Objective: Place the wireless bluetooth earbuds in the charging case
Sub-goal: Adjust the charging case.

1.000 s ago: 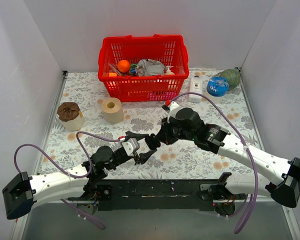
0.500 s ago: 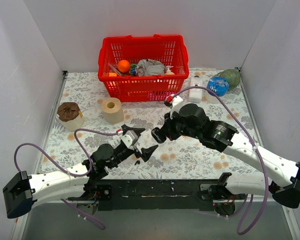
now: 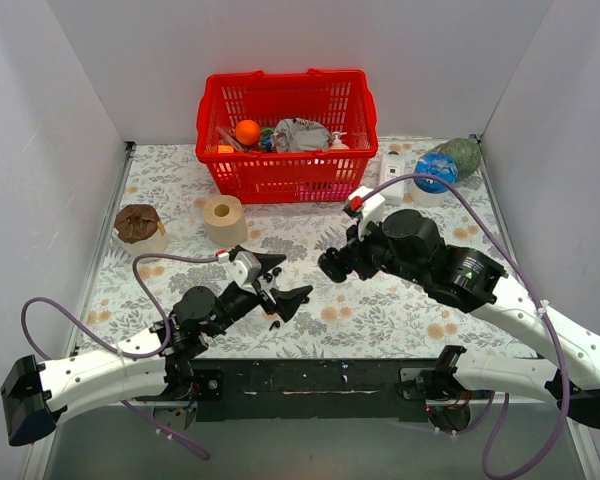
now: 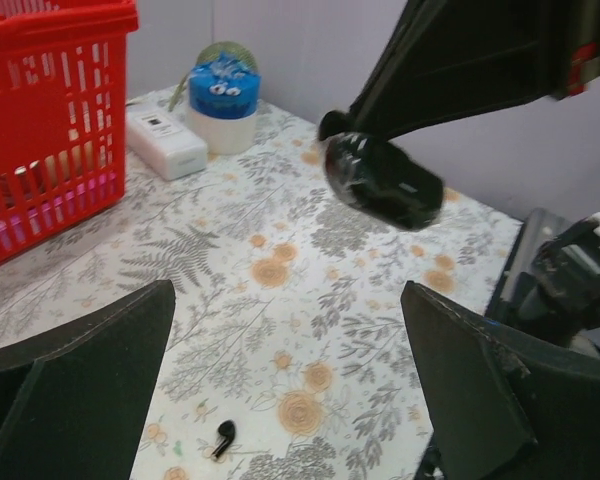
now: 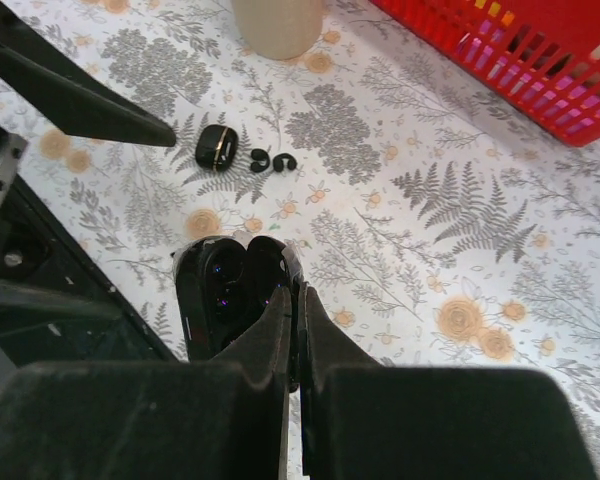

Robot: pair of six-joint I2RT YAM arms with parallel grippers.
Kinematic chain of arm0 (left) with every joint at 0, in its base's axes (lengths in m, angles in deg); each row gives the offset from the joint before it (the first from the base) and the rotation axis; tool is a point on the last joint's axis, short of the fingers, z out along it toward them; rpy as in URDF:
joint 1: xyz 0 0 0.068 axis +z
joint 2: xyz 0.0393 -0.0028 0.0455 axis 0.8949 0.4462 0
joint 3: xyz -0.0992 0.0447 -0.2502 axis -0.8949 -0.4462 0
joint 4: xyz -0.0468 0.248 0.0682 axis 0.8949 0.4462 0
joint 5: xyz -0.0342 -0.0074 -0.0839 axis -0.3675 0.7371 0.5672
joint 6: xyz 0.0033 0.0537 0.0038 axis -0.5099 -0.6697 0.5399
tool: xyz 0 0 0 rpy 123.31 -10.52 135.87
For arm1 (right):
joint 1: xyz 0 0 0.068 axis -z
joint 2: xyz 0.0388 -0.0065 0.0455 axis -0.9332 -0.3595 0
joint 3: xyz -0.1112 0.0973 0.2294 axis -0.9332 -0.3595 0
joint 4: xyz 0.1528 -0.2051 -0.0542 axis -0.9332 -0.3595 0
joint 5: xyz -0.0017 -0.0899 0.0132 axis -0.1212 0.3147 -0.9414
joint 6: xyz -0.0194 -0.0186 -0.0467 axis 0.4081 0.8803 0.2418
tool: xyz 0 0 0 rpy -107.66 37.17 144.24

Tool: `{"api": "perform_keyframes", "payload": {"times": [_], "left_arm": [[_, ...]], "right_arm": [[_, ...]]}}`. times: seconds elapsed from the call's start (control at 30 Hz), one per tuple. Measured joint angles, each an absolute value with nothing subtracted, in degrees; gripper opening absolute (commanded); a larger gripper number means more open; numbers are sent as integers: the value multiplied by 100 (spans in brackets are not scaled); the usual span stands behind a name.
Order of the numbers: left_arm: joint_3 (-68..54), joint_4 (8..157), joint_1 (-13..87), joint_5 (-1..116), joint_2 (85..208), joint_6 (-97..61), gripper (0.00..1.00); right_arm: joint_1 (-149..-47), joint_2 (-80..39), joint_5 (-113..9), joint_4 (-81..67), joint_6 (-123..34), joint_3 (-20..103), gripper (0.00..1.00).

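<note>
Two fingers of the right claw (image 3: 332,266) are pressing together on the charging case (image 4: 385,182) and are holding it in the air above the tabletop (image 3: 410,305). In the right wrist view the case is showing two hollows, so I am judging that its lid is standing open. The left claw (image 3: 292,277) is spreading wide and is holding nothing.

One second ago both claws were meeting nose to nose high over the tabletop. Now they are standing apart, because the right one has been drawing back to the right with the case. I am reading this as the case being taken over and made ready, while the putting in is not yet begun.

The earbuds (image 5: 259,160) are lying on the tabletop below and between the claws, two tiny comma shapes side by side. Just beside them a rounder black piece with a gold line (image 5: 217,147) is lying, and I cannot tell what it is. In the left wrist view only one of the earbuds is showing, between the open fingers.

These small things are sitting around the middle of the tabletop, clear of the black rail (image 3: 310,380) of the arm bases, so the left claw is having some room behind them. More open room is lying ahead, toward the paper roll (image 3: 223,221) and the red basket (image 3: 285,180), both well apart from the claws.
</note>
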State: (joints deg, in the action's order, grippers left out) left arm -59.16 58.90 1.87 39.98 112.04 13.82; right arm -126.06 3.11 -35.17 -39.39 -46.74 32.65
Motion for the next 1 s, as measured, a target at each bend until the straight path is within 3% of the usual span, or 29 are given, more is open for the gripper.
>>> {"api": "perform_keyframes", "payload": {"times": [0.27, 0.53, 0.7, 1.0], "left_arm": [[-5232, 6630, 225, 5294, 11049, 1800, 98], [-4911, 6928, 1108, 6959, 11344, 2215, 98], [-4911, 6563, 2061, 7823, 11471, 2681, 98], [-4913, 6038, 2144, 8686, 11972, 2871, 98]], "right_arm": [[-13108, 505, -2754, -4027, -4046, 3289, 1], [-14839, 252, -1045, -4086, -3404, 3518, 1], [-15119, 118, -551, -4079, -3249, 3518, 1], [-15207, 99, -433, -4040, -3229, 3520, 1]]}}
